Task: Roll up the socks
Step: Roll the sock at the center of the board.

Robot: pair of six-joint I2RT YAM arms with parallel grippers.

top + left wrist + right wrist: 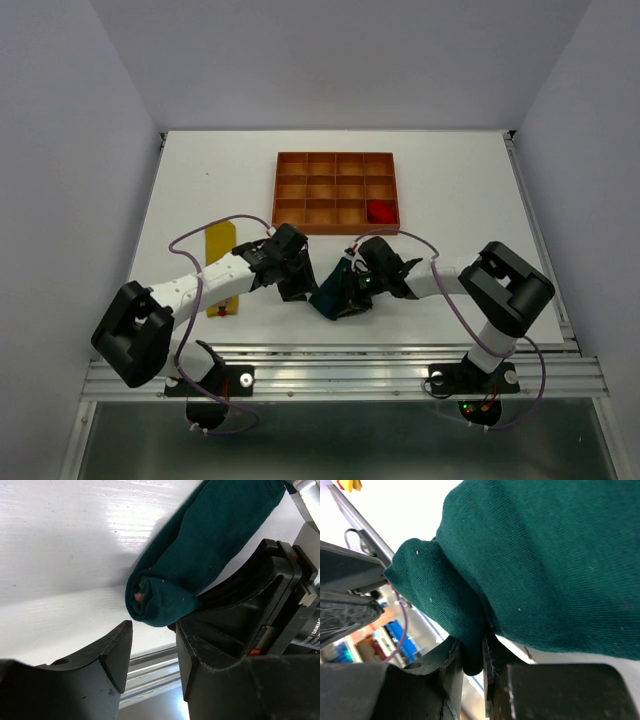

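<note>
The teal sock lies on the table between the two arms, near the front edge. One end of it is pinched in the right gripper, whose fingers are pressed together on a fold of the fabric. That same end, folded over, sits just ahead of the left gripper. Those fingers stand apart with nothing between them. The folded end looks to brush the inner edge of the right-hand finger, though I cannot tell for sure that they touch.

Both arms reach inward from their bases and meet low over the table in the middle, the left one angled right and the right one angled left.

The teal sock is plain dark green-blue knit. Its folded end shows a small opening with a pale spot inside, and the rest runs up as a loose, thick band.

The yellow sock lies flat to the left, partly under the left arm. The red sock sits bundled in the tray, in the right-hand compartment of the row nearest the arms.
</note>
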